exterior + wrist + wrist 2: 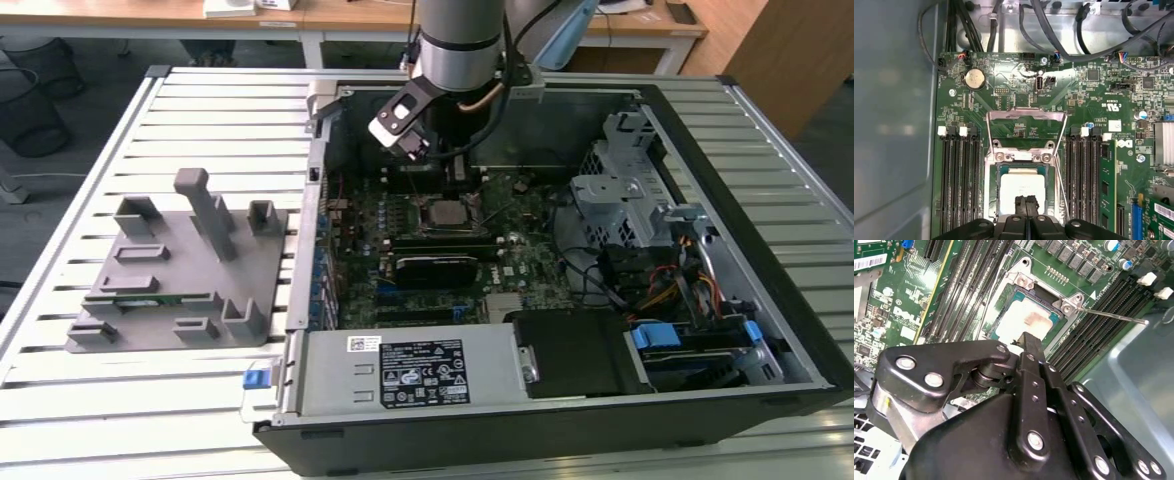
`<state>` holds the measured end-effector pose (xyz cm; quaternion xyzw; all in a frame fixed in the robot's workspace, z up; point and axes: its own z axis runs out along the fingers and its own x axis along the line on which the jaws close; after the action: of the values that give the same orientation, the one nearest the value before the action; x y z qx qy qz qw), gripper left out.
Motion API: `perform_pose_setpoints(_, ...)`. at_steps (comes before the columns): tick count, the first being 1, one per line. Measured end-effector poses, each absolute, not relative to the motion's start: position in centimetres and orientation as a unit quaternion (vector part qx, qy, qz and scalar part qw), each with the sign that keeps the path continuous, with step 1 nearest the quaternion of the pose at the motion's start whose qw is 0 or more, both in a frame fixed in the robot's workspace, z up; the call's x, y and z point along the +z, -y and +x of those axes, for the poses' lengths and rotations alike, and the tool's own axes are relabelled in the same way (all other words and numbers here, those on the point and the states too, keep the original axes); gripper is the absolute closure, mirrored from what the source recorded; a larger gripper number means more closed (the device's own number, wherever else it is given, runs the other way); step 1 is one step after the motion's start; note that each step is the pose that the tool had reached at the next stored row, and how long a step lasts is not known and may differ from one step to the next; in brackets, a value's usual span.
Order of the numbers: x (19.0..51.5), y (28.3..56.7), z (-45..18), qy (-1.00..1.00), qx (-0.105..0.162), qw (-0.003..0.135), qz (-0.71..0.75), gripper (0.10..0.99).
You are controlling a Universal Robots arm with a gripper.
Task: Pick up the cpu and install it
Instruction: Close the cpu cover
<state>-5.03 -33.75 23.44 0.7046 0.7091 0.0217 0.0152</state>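
**Seating the cpu in its socket**

We see the cpu (1021, 186) lying flat inside the socket (990, 180) on the motherboard (1004, 85), pale metal top upward. The retention plate (1024, 114) is swung open and the lever (1114, 316) is released. The hand (1026, 201) hangs directly over the chip with its fingers together, clamped on nothing; whether the tips touch the metal top we cannot tell.

We judge that the chip is already placed and this step is about settling it. To do it well, we would keep any contact light and straight down on the middle of the lid. We would avoid any sideways drag, since a tilted chip could bend the contacts beneath it. We would also check that all four edges sit level within the socket walls, and keep the fingers clear of the open plate and the thin lever. A green memory stick (1106, 190) stands in a slot near the socket, so there is little room on that side.

The computer case (601, 440) lies open on a pale slatted worktop (214, 110). A grey plastic fixture (174, 270) rests on the same worktop at the exterior view's left, well apart from the socket. Beyond are wooden desks (360, 15) and dark wire bins (30, 115) on a grey floor.
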Motion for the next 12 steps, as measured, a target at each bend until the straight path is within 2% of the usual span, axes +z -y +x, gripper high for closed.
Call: perform_pose_setpoints(12, 25.5, 33.7, -5.0, -0.709, 0.022, 0.015, 0.705, 0.98)
